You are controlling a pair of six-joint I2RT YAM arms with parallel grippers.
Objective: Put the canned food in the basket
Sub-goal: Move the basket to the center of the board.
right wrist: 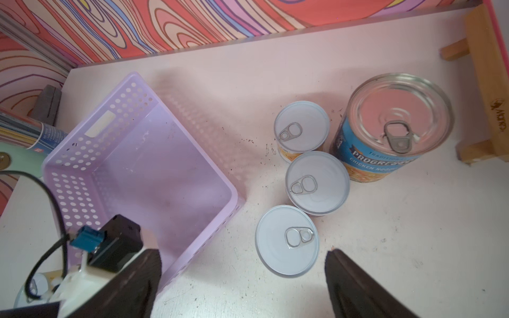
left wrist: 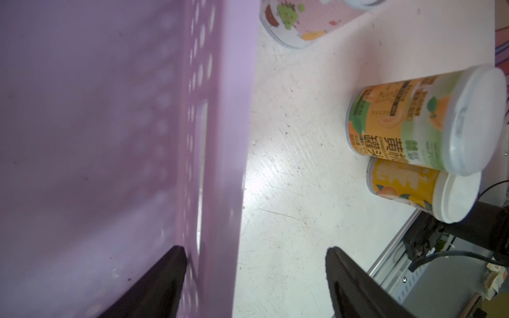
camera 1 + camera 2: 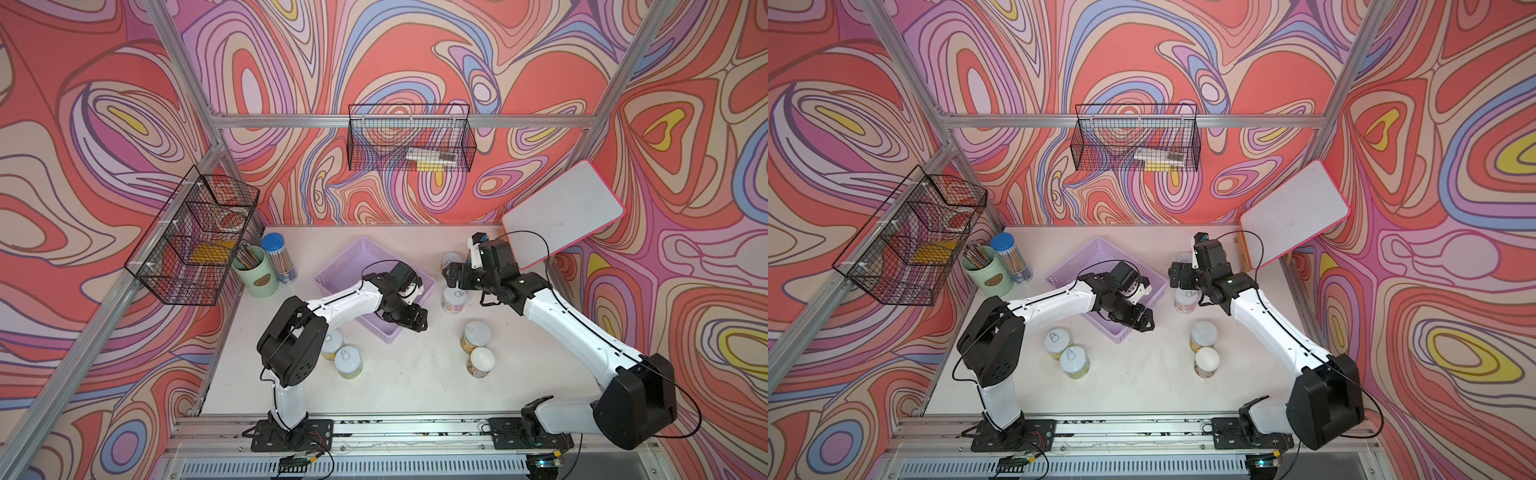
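The lavender basket (image 3: 358,252) (image 1: 154,165) lies empty mid-table. My left gripper (image 3: 414,322) (image 2: 254,264) is open astride the basket's wall (image 2: 220,137), one finger inside and one over the table. Beyond it stand two orange-labelled cans (image 2: 413,124) (image 2: 413,192). My right gripper (image 3: 452,279) (image 1: 242,264) hangs open just above a small pull-tab can (image 1: 287,241) beside the basket. Two more small cans (image 1: 316,183) (image 1: 301,128) and a taller blue-label can (image 1: 391,129) stand behind it. Two cans (image 3: 332,345) (image 3: 348,362) sit near the left arm.
A mint pencil cup (image 3: 257,274) and a blue-capped pencil tube (image 3: 278,257) stand at the back left. Black wire baskets (image 3: 195,241) (image 3: 409,137) hang on the walls. A whiteboard (image 3: 561,216) on a wooden stand (image 1: 484,82) leans at the back right.
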